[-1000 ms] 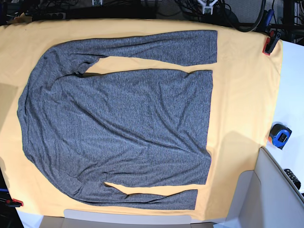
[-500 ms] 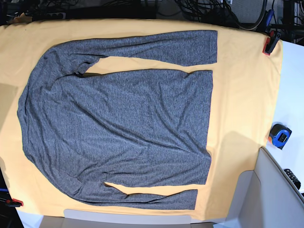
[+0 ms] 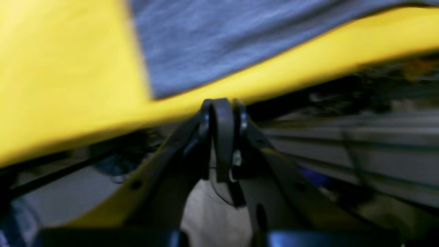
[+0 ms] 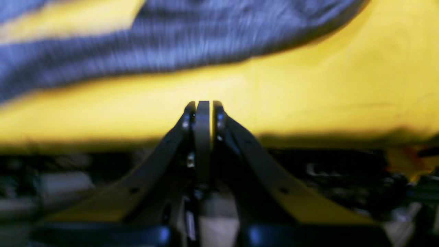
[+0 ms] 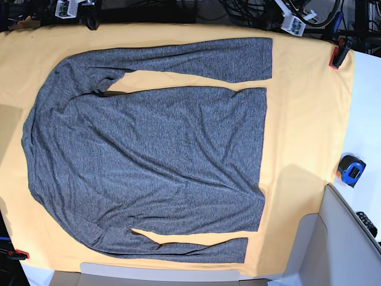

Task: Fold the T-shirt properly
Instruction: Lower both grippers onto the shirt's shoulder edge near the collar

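shirt (image 5: 149, 149): spread flat on the yellow cloth (image 5: 309, 119), untouched, no fold made | change: both arms now seen entering at the far edge | left gripper (image 3: 221, 103), right gripper (image 4: 203, 103): clenched, nothing grasped | fold judged about to begin

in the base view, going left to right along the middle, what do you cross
yellow-orange table cloth → T-shirt → table cloth again → blue and black tape measure on the white surface past the cloth's right edge

Closed left gripper (image 3: 222, 106) near T-shirt (image 3: 219, 37) corner
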